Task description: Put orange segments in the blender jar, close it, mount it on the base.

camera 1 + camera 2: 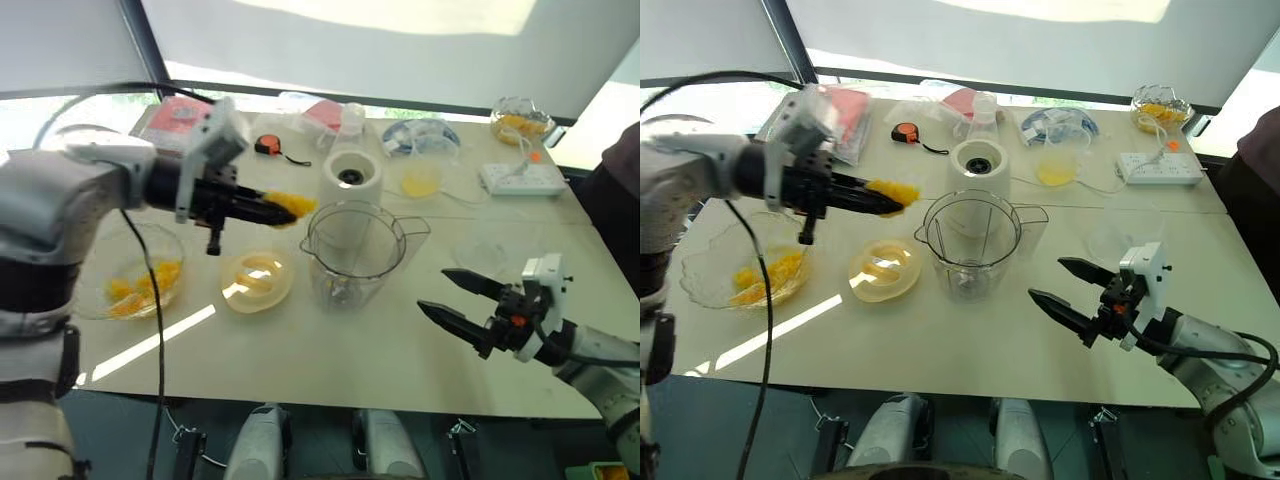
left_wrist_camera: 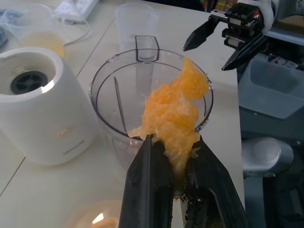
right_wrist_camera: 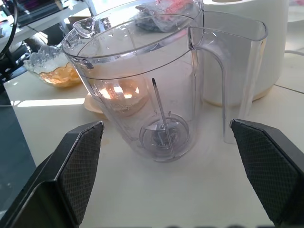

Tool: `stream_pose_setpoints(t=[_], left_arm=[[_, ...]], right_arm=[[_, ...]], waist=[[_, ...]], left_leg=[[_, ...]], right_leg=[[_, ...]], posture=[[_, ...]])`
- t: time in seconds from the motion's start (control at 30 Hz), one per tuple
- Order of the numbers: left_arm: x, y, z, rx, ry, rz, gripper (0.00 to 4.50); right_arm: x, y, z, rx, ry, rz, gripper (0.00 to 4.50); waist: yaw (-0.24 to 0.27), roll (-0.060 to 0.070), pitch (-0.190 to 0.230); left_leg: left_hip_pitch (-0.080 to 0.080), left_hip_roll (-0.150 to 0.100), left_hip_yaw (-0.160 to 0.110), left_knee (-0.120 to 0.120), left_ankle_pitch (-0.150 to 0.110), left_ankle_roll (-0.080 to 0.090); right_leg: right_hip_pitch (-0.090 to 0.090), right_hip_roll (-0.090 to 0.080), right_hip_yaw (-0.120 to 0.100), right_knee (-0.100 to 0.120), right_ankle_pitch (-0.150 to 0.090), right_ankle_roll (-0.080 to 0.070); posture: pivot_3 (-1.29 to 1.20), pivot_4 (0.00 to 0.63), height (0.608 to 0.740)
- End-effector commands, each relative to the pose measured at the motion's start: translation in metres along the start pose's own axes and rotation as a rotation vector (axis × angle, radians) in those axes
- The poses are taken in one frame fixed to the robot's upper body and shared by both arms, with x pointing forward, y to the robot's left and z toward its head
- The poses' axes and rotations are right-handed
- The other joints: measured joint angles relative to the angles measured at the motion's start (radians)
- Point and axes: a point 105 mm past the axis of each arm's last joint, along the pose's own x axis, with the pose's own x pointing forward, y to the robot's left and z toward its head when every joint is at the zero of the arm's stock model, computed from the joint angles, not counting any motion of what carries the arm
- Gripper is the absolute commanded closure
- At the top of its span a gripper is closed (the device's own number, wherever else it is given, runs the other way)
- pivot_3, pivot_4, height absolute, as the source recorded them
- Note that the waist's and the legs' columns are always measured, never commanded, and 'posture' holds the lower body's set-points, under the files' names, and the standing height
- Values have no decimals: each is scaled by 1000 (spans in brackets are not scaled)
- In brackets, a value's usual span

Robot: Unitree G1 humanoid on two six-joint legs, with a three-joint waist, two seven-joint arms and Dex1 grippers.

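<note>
1. I saw a pale table (image 1: 330,360) with the blender jar (image 1: 352,250) standing upright near its middle, open-topped and empty apart from the blade at its bottom, handle toward my right side.
2. The base (image 1: 351,185), a squat white cylinder with a dark socket on top, stood just behind the jar, close to it; I could not tell if they touched.
3. A shallow glass bowl (image 1: 715,270) on my left held more orange segments, and a round yellowish lid-like piece (image 1: 257,280) lay between bowl and jar.
4. My left gripper (image 1: 268,209) was closed tight on a clump of orange segments (image 2: 175,107), held in the air just short of the jar's near rim, fingers pointing toward the jar.
5. My right gripper (image 1: 1068,289) hovered above the table to the jar's right with its claw spread wide, holding nothing and aimed at the jar's side.
6. To do this step well, I judged I should carry the fruit over the centre of the mouth before letting go, since the pulp looked soft and sticky and could cling to the fingers or drop on the rim; the right claw could steady the jar if needed.
7. I could read no brand, label or writing anywhere.
</note>
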Motion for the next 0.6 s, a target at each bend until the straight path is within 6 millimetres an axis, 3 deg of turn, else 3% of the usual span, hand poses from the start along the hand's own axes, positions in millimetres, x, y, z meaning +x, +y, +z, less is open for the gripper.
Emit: stream_pose_setpoints(t=[0.03, 0.27, 0.43, 0.57, 0.6], left_arm=[[17, 11, 1, 73, 19, -20, 4468], [54, 37, -4, 140, 43, -5, 4468], [69, 41, -1, 173, 39, -15, 4468], [73, 38, 5, 176, 0, -38, 3044], [73, 37, 8, 176, -14, -42, 2504]], right_arm=[[3, 9, 11, -22, -41, 3, 0], [6, 12, 11, -15, -43, -16, 0], [10, 14, 9, -8, -35, -19, 0], [11, 14, 8, -4, -33, -20, 0], [11, 14, 7, -4, -32, -20, 0]], waist=[[0, 0, 0], [0, 0, 0], [-1, 0, 0], [-1, 0, 0], [-1, 0, 0]], left_leg=[[0, 0, 0, 0, 0, 0], [0, 0, -1, 0, 0, 0], [0, 0, -1, 0, 0, 1], [0, 0, -2, 0, 0, 1], [0, 0, -3, 0, 0, 1]], right_leg=[[0, 0, 0, 0, 0, 0], [0, 1, 0, 1, 0, 1], [0, 1, 0, 1, 0, 1], [0, 1, 0, 1, 0, 1], [0, 1, 0, 1, 0, 1]], posture=[[0, 150, 740], [0, 150, 740], [0, 150, 740], [0, 150, 740], [0, 150, 740]])
